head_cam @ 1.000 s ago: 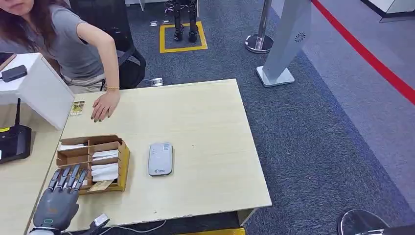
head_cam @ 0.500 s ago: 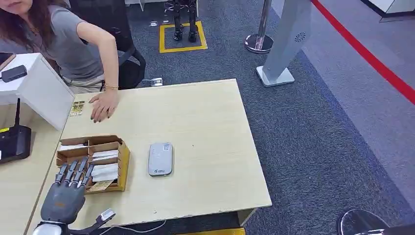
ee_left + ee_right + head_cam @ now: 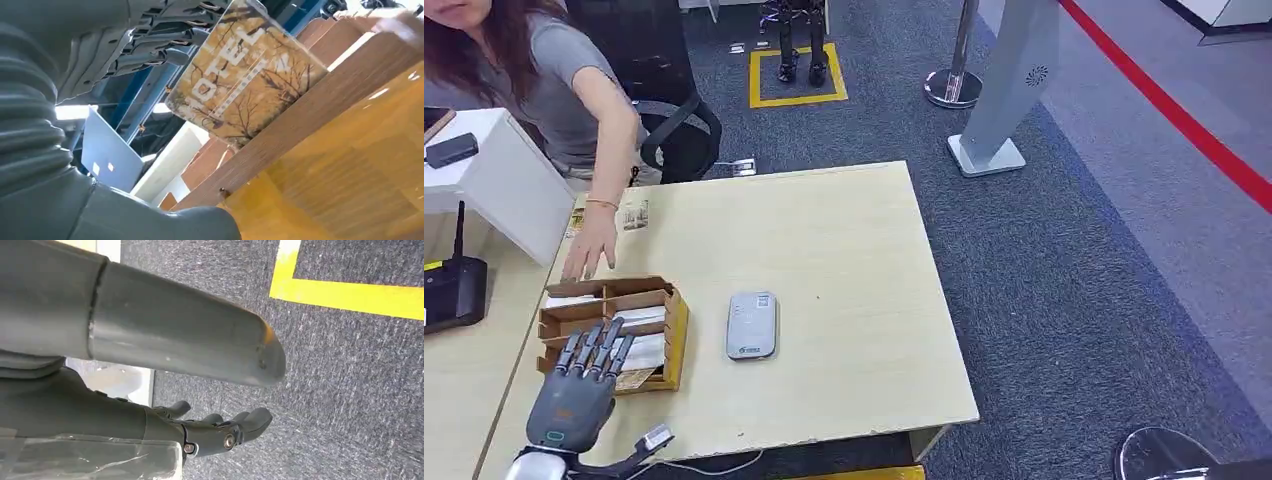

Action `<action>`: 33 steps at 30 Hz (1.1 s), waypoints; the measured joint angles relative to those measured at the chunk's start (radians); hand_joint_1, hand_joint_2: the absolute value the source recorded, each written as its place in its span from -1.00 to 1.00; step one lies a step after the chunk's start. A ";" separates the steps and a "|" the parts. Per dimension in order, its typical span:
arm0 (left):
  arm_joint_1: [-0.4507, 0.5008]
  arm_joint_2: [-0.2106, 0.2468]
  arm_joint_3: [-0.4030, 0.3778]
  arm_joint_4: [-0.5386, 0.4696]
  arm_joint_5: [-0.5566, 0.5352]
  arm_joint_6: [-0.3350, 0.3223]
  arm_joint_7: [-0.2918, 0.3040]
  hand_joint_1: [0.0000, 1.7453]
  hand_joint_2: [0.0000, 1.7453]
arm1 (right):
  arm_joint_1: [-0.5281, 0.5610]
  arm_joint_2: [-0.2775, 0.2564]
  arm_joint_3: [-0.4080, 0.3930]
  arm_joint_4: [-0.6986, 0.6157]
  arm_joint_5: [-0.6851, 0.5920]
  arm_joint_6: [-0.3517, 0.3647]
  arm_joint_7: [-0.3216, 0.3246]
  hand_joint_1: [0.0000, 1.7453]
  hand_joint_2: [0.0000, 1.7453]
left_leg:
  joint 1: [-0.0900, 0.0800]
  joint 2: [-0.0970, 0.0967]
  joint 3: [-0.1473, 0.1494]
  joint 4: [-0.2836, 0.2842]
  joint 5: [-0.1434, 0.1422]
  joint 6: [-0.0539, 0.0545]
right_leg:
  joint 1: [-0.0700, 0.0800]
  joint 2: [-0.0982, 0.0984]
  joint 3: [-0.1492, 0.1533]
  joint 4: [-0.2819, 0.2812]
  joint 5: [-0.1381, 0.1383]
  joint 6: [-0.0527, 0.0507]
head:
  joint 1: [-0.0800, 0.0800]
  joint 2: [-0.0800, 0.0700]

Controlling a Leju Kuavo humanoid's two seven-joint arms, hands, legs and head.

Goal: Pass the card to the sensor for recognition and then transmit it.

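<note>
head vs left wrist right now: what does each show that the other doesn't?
Head view alone: the grey card reader on the table, a person's hand beyond the wooden card box. Left wrist view alone: the print on the hotel card standing in the box. Both: the left hand reaching into the box.

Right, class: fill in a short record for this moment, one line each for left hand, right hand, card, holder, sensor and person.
Left hand: over the holder's near end, fingers spread above the card, not gripping it.
Right hand: hanging over grey carpet, holding nothing.
Card: hotel key card standing tilted in the holder.
Holder: brown compartment box on the wooden table.
Sensor: flat grey reader beside the holder.
Person: hand reaching toward the holder.
</note>
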 joint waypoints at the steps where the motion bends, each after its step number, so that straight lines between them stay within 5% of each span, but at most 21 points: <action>1: 0.000 -0.001 -0.001 0.001 0.000 0.000 0.000 -1.00 1.00 | 0.000 0.000 0.000 0.000 0.000 0.000 0.000 -1.00 -1.00 | 0.000 0.000 0.000 0.000 0.000 0.000 | 0.000 0.000 0.000 0.000 0.000 0.000 | 0.000 0.000; 33: -0.045 -0.065 -0.032 0.045 0.000 0.015 -0.021 -1.00 1.00 | -0.002 0.000 0.001 0.000 0.001 0.000 0.000 -1.00 -1.00 | 0.000 0.000 0.000 0.000 0.000 0.000 | 0.000 0.000 0.000 0.000 0.000 0.000 | 0.000 0.000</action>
